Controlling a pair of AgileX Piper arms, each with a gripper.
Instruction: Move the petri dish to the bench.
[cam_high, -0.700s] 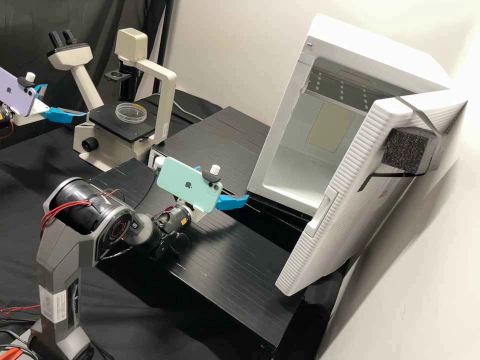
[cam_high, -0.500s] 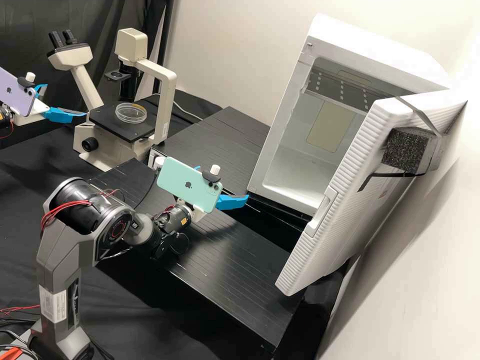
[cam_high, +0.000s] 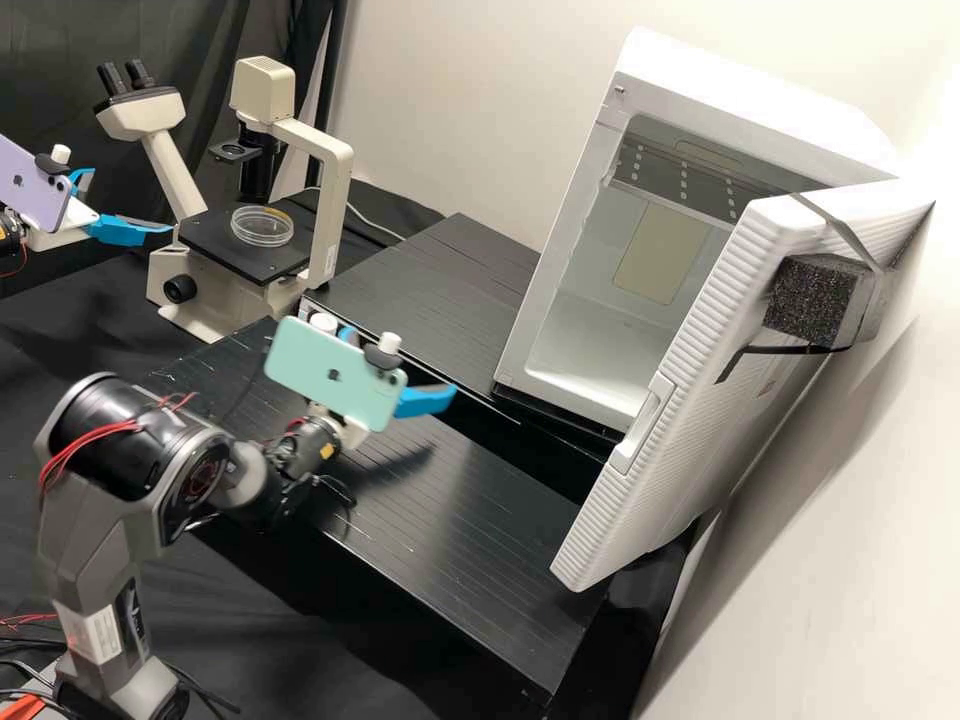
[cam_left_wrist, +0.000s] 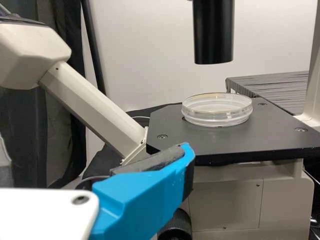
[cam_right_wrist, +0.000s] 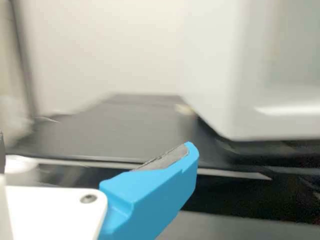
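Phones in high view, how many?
2: a purple phone on the left arm, beside the microscope, and a green phone on the right arm, above the bench. Others could be hidden behind gear.

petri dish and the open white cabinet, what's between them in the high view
The microscope's cream upright stands next to the petri dish, then a stretch of black bench reaches to the cabinet, as the high view shows.
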